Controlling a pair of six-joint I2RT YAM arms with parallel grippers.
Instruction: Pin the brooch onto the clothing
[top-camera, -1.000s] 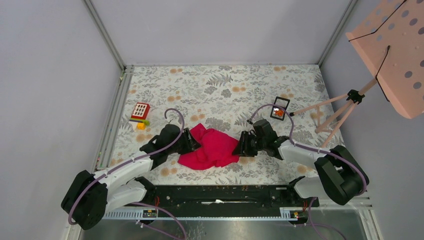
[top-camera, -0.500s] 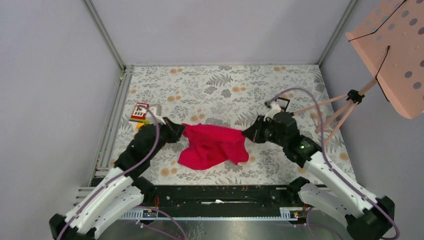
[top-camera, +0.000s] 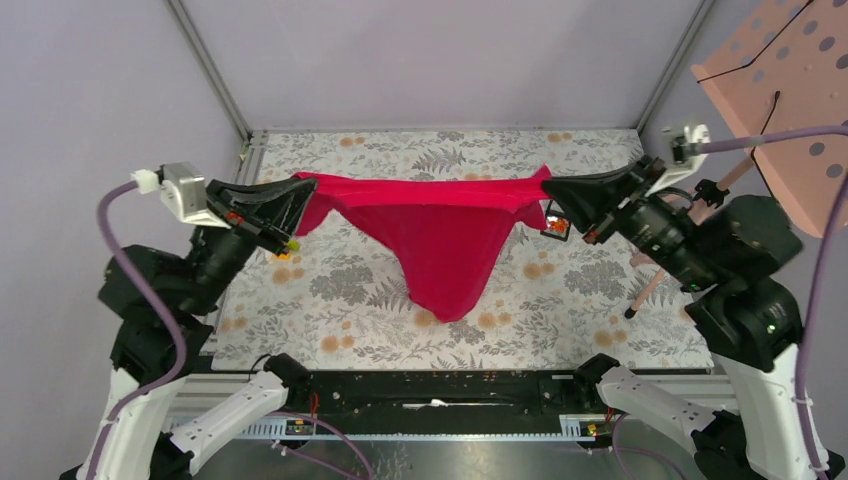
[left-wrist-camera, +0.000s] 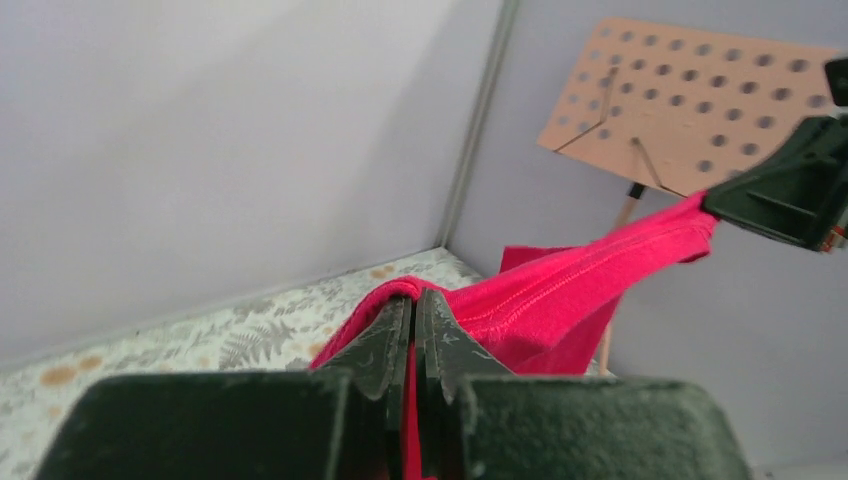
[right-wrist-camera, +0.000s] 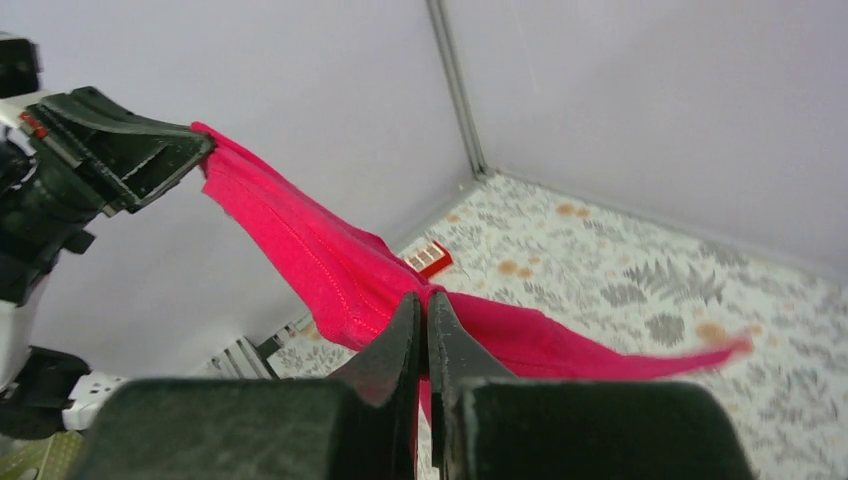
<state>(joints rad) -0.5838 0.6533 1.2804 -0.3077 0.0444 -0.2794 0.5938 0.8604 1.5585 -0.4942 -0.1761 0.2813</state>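
Observation:
The red T-shirt (top-camera: 440, 235) hangs stretched in the air between my two grippers, its middle drooping toward the tablecloth. My left gripper (top-camera: 308, 190) is shut on its left end; in the left wrist view the cloth (left-wrist-camera: 560, 295) is pinched at the fingertips (left-wrist-camera: 412, 300). My right gripper (top-camera: 548, 190) is shut on its right end; in the right wrist view the cloth (right-wrist-camera: 330, 275) runs from the tips (right-wrist-camera: 420, 305) to the left gripper (right-wrist-camera: 130, 150). The brooch shows as a small orange spot (top-camera: 556, 229) in a black case just below the right gripper, partly hidden.
A red-and-white toy block (right-wrist-camera: 430, 258) lies on the floral tablecloth (top-camera: 600, 290) near the left, hidden by the left arm in the top view. A pink perforated music stand (top-camera: 790, 90) on thin legs stands at the right edge. Grey walls enclose the table.
Both arms have risen and spread apart, lifting the T-shirt off the tablecloth and pulling it taut in the air. Before, it lay crumpled on the cloth between the grippers.

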